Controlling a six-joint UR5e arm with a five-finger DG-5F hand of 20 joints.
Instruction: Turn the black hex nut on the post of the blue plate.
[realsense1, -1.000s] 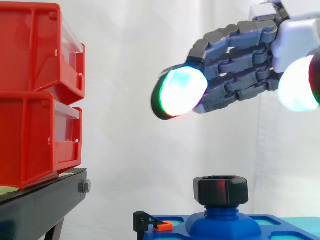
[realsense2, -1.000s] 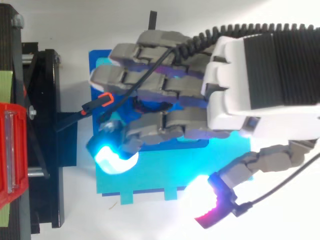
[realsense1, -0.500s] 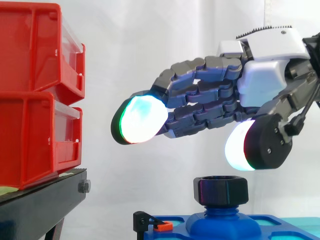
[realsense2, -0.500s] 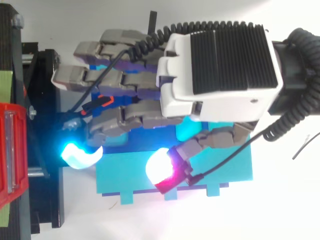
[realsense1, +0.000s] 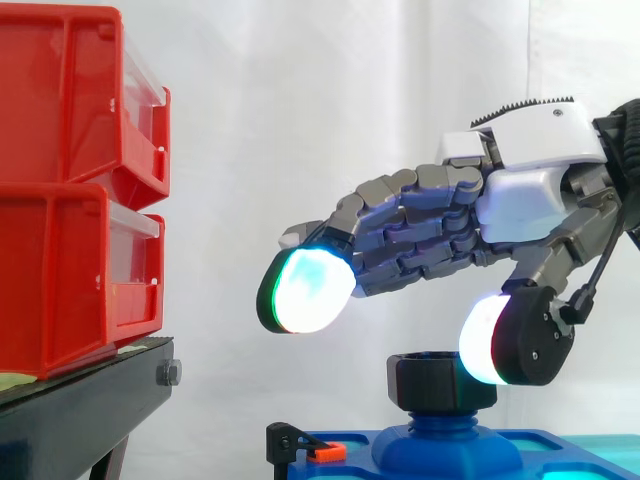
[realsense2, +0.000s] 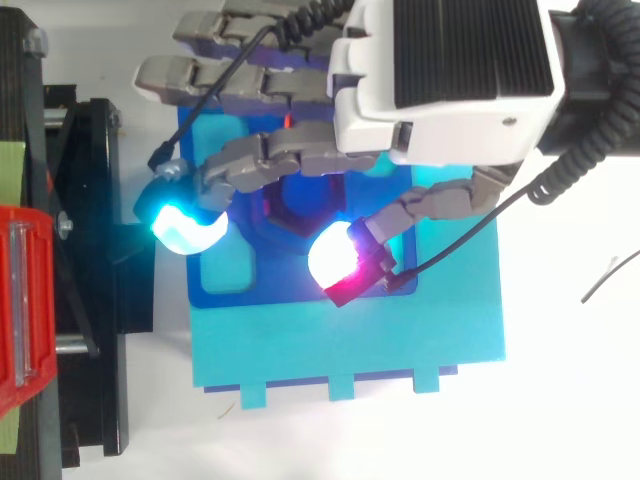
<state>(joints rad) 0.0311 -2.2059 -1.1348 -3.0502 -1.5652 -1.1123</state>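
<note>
White curtain (realsense1: 300, 120) behind, red bins (realsense1: 70, 190) on black stand (realsense1: 80, 410) at view left; white surface (realsense2: 560, 420) carries the blue plate (realsense1: 350, 462). Black hex nut (realsense1: 442, 381) sits on its post (realsense1: 445, 445). Your hand (realsense1: 530, 190) hovers just above it, fingers loosely extended, gripping nothing.

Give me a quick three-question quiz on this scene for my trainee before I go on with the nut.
1. Fill in: the black hex nut sits on a post of the ___ plate.
2. True or false: the hand has its fingers curled round the nut.
3. The red bins stand on: A the plate, B the black stand, C the hand.

Key: 1 blue. 2 false; the fingers reach out above the nut. 3 B.
</note>
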